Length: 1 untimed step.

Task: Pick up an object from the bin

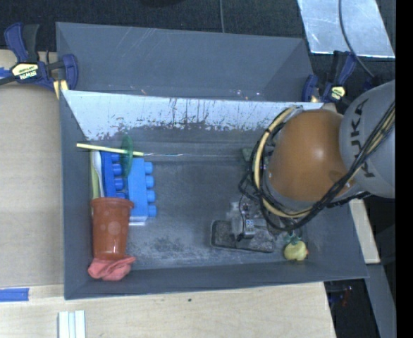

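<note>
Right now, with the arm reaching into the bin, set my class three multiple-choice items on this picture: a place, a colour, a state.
1. Where is the blue toy brick? A) in the left part of the bin B) at its right wall C) outside it
2. What colour is the small round thing beside the gripper? A) pink B) yellow-green C) blue
3. How is the dark flat thing at the gripper? A) lifted out B) leaning on the brick C) lying on the floor
Key: A, it lies by the reddish cup; B, it shows yellow-green; C, it rests flat on the bin's floor.
</note>
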Available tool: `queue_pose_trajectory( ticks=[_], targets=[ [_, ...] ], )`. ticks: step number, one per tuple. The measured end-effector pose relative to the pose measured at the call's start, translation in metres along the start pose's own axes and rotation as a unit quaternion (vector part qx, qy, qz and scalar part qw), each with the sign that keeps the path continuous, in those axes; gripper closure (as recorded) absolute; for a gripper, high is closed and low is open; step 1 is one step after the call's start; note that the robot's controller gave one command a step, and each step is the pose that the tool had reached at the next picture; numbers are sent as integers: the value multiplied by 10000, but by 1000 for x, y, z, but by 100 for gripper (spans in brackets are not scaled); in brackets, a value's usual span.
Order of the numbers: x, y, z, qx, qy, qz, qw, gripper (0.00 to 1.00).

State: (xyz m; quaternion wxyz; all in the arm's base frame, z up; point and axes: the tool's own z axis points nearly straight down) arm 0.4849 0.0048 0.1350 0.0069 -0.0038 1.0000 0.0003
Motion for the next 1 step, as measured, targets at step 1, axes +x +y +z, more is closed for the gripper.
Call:
queue_pose_trajectory(
  ticks=[1],
  targets=[
    [0, 0, -36, 0, 22, 0, 10000, 100]
  ],
)
